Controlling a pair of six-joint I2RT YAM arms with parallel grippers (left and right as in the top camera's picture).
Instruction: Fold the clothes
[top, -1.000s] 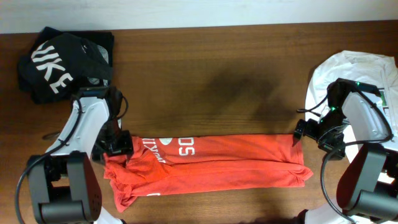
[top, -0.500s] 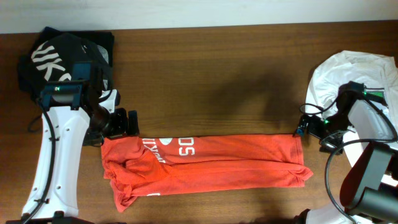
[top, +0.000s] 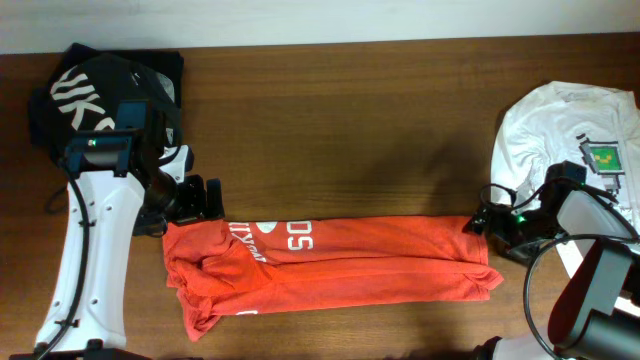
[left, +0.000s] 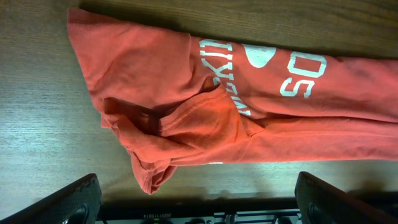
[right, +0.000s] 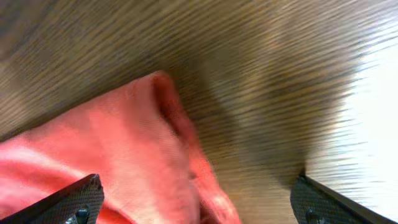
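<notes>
The red-orange T-shirt (top: 330, 265) with white lettering lies folded into a long strip across the front of the table, its left end bunched. It fills part of the left wrist view (left: 205, 106). My left gripper (top: 190, 200) hovers open and empty just above the shirt's upper left corner. My right gripper (top: 490, 222) is open at the shirt's right end; its wrist view shows a blurred orange corner (right: 155, 149) between the fingers (right: 196, 208). A black T-shirt (top: 100, 95) with white letters lies back left. A white T-shirt (top: 570, 130) with a green square print lies at right.
The wooden table (top: 340, 120) spans the view, with a pale wall strip along the back edge. The left arm's white links (top: 90, 270) stand over the front left. The right arm's base (top: 600, 290) sits at the front right corner.
My left arm lifted off the shirt's left end and swung back and up a second ago, then held still. My right gripper has shifted down and toward the shirt's right end.
</notes>
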